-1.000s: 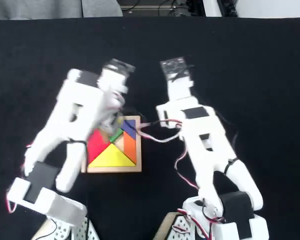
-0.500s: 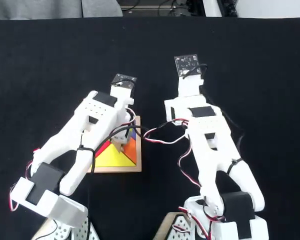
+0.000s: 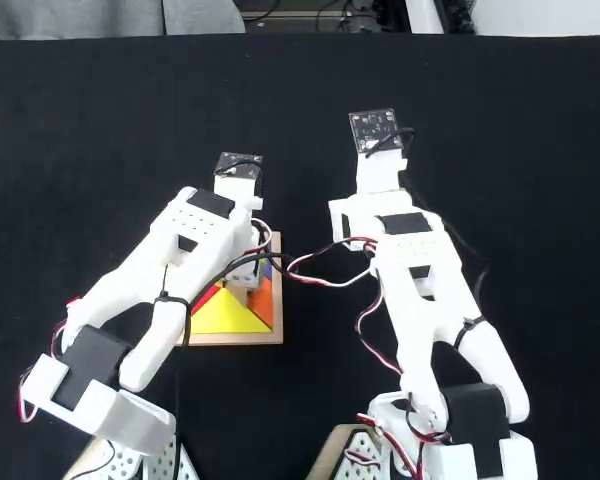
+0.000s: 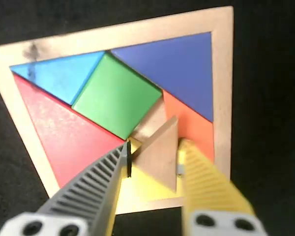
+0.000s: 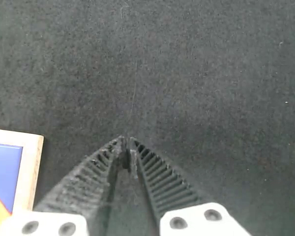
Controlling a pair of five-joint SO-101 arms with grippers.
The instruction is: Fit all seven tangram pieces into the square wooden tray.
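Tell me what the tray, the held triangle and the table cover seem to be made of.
Tray: pale wood, going by its light tan, bare matte rim. Triangle in the left gripper: likely unpainted wood, the same tan tone as the tray. Table cover: probably black cloth, matte and finely fuzzy.
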